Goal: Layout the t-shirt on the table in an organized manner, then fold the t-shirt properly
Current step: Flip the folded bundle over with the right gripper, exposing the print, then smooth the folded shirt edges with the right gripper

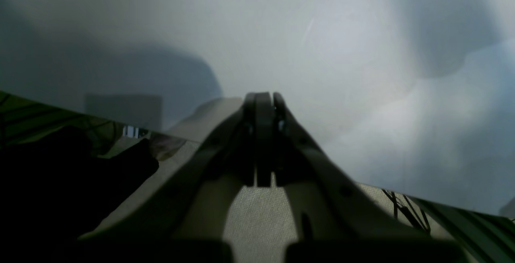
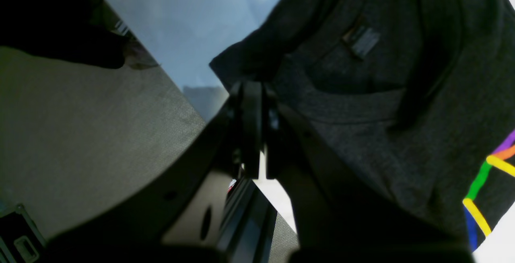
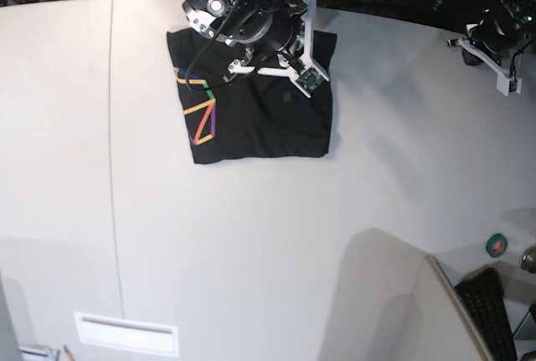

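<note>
The black t-shirt (image 3: 268, 118) lies as a flat, roughly square bundle at the far middle of the table (image 3: 251, 244). Its rainbow line print (image 3: 201, 110) shows on the left part. My right arm (image 3: 251, 26) reaches over the shirt's far edge. In the right wrist view the right gripper (image 2: 253, 88) is shut, and the shirt's dark fabric (image 2: 362, 106) lies below its empty fingertips, with the collar label (image 2: 362, 40) in view. The left gripper (image 1: 263, 98) is shut on nothing and hangs over bare table, far right of the shirt, on the left arm (image 3: 490, 34).
A thin dark seam (image 3: 113, 168) runs down the table's left side. A white label (image 3: 126, 333) sits near the front left. A green round object (image 3: 497, 245), a keyboard (image 3: 494, 311) and a grey panel (image 3: 394, 302) stand at the front right. Cables crowd the far edge.
</note>
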